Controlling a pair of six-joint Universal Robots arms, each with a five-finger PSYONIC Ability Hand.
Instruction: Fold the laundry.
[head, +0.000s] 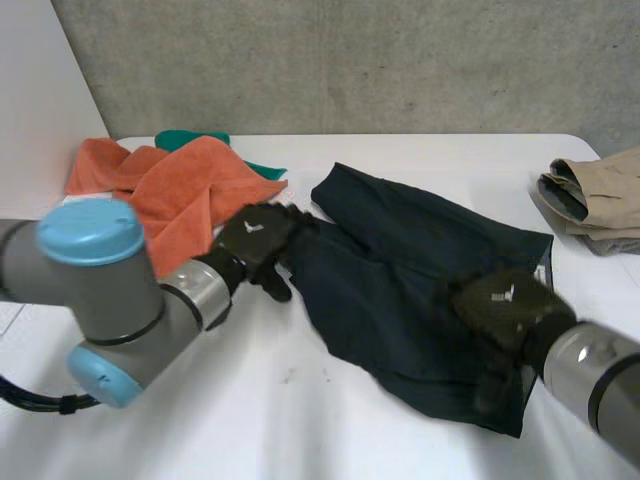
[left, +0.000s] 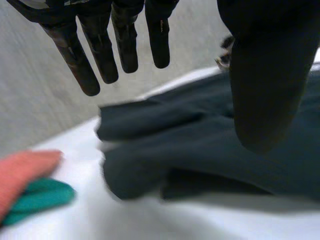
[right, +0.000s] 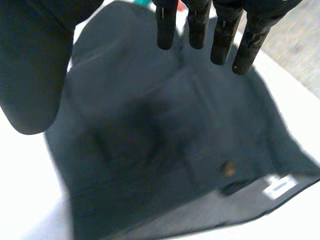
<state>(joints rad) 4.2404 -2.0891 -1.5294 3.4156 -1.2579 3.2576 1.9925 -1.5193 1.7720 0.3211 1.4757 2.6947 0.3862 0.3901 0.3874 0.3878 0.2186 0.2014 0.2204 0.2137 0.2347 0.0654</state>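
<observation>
A dark navy garment (head: 410, 270) lies spread and rumpled across the middle of the white table (head: 250, 400). My left hand (head: 255, 240) hovers at its left edge, fingers (left: 100, 55) straight and apart from the thumb (left: 265, 75), holding nothing; the garment's folded edge (left: 150, 150) lies under the palm. My right hand (head: 505, 305) is above the garment's near right part, fingers (right: 210, 25) straight and thumb (right: 30, 75) wide. Beneath it the cloth (right: 160, 140) shows a button (right: 229, 169) and a white label (right: 277, 185).
An orange towel (head: 170, 185) lies bunched at the back left with a green cloth (head: 195, 140) behind it; both the orange towel (left: 20, 172) and green cloth (left: 40, 197) lie beyond the garment's edge. Folded beige clothing (head: 595, 195) sits at the right edge. A concrete wall stands behind.
</observation>
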